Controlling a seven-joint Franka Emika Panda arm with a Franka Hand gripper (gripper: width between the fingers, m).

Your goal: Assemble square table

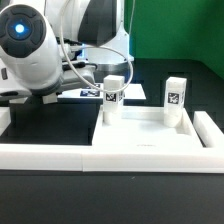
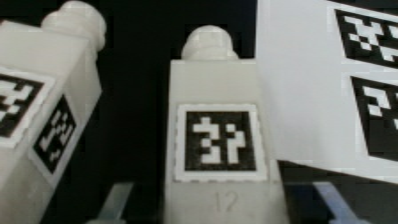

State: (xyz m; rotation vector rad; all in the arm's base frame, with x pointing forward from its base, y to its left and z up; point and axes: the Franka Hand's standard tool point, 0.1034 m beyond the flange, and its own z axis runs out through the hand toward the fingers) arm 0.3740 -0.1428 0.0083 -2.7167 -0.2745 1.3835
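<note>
The work looks roughly half done. In the exterior view the tabletop [image 1: 150,138] lies flat on the black table [image 1: 100,200] in the lower middle of the frame, tucked into the corner of the border wall [image 1: 60,155]. Two legs stand upright on its far edge: the first standing leg [image 1: 113,95] near the frame's centre and the second standing leg [image 1: 176,102] toward the exterior view's right. Both appear seated in corner holes, though how firmly cannot be told from here. That would leave two legs to fit, and the wrist view shows two lying loose on the table: the centred leg [image 2: 217,130], tag up and threaded tip pointing away from the camera, and the neighbouring leg [image 2: 54,100] just beside it, apart from it across a dark gap. A white sheet with tags on the centred leg's other side is probably the marker board [image 2: 302,100]. The arm [image 1: 35,50] fills the upper left of the exterior view, bent low over the table with its wrist turned downward, and its bulk hides the gripper there. In the wrist view the gripper [image 2: 214,198] straddles the butt end of the centred leg, its fingers [image 2: 116,205] partly drawn in on either side. Whether they press the leg or stop just short cannot be made out, so a firm hold is unconfirmed.
</note>
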